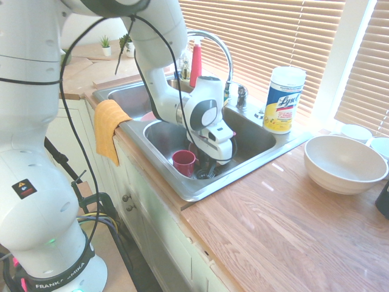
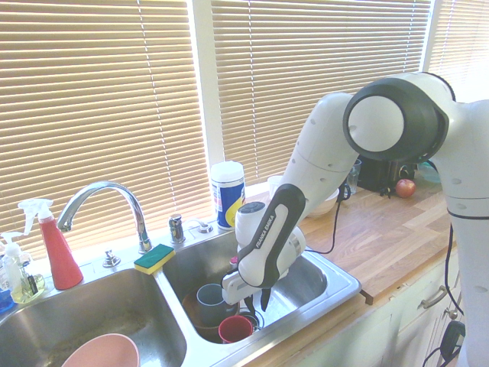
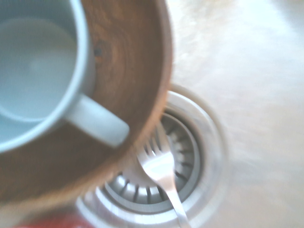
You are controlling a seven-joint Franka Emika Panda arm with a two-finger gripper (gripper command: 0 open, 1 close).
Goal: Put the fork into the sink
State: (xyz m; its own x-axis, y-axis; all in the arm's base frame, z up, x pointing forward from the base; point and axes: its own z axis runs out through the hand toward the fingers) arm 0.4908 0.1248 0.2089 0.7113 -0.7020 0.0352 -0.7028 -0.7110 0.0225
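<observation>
My robot's hand (image 2: pixel 256 302) hangs inside the right basin of the sink (image 2: pixel 336 294), pointing straight down; its fingers stand slightly open. The fork (image 3: pixel 161 173) lies over the drain strainer (image 3: pixel 190 156), tines tucked under a brown bowl (image 3: pixel 137 71) holding a grey mug (image 3: pixel 42 71).

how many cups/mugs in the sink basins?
2, both in the basin under the gripper: a grey-blue mug sitting in a brown bowl, and a red cup beside it. The arm may hide more.
</observation>
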